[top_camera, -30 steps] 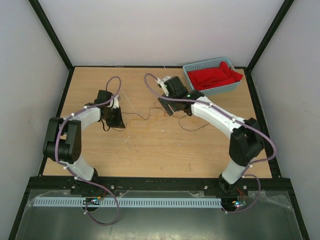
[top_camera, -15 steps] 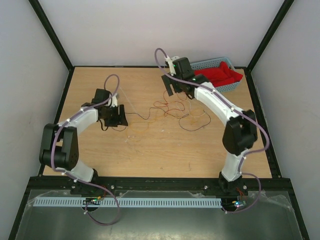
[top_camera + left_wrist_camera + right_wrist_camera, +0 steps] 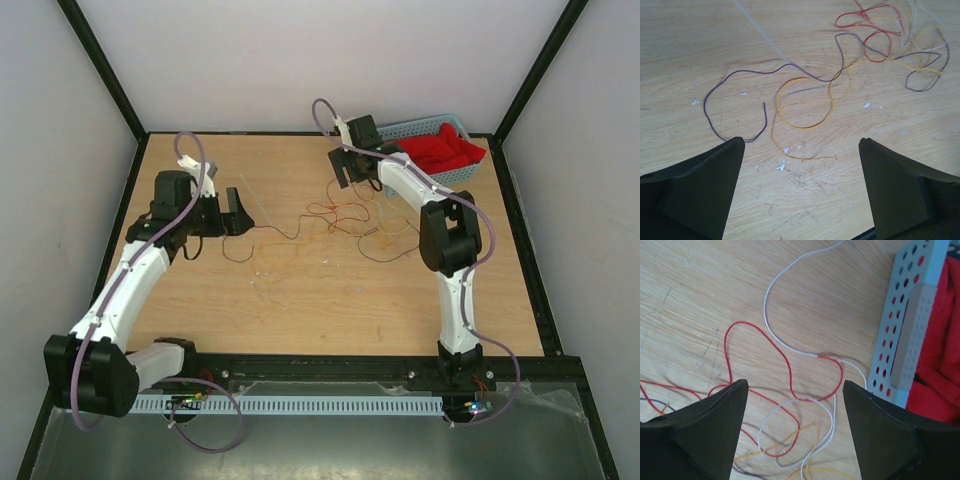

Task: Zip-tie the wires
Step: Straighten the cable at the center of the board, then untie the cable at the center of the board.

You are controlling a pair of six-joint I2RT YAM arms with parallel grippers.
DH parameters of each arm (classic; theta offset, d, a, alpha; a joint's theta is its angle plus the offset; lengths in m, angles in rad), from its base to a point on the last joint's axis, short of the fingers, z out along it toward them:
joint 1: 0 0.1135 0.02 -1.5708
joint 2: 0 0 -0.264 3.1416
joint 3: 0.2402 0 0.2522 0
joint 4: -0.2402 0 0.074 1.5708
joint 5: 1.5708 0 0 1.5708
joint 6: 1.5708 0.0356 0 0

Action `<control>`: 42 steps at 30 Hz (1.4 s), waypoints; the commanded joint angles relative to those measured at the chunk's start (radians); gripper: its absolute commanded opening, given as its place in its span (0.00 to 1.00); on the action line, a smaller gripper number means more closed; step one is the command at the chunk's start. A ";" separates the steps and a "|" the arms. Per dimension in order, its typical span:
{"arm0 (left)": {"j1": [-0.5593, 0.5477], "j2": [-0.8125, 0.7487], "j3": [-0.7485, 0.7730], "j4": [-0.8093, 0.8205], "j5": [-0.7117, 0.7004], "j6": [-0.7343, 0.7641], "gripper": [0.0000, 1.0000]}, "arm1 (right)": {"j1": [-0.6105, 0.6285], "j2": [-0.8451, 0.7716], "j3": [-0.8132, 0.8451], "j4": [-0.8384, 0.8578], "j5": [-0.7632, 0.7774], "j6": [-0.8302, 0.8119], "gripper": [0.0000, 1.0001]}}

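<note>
The wires [image 3: 335, 222] lie loosely curled on the wooden table, red, orange, white and dark strands tangled together. My left gripper [image 3: 230, 212] hovers at their left end, open, with nothing between its fingers. In the left wrist view the left gripper [image 3: 800, 144] stands over bare wood, just short of an orange loop [image 3: 805, 106] and a dark strand [image 3: 735, 76]. My right gripper [image 3: 344, 172] is open above the far side of the tangle. Red and white strands [image 3: 790, 372] lie on the table under the open right gripper [image 3: 795, 385], apart from both fingers.
A blue perforated basket [image 3: 400, 132] holding red cloth [image 3: 440, 150] stands at the back right, close to the right gripper; its wall [image 3: 900, 315] shows in the right wrist view. A thin pale strip [image 3: 250, 203] lies on the table by the left gripper.
The left gripper has opened and risen, its arm stretched out. The right gripper has moved down and toward the basket, and the wires have spread on the table.
</note>
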 commanded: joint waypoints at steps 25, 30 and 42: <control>0.046 -0.122 0.051 0.189 0.100 -0.116 0.99 | -0.030 0.079 0.463 -0.011 -0.005 -0.066 0.00; 0.074 -0.105 0.110 0.247 0.182 -0.159 0.99 | -0.030 -0.001 0.611 0.022 0.086 -0.076 0.00; 0.065 0.036 0.177 0.425 0.309 -0.254 0.99 | -0.030 -0.312 0.549 0.187 -0.022 -0.047 0.00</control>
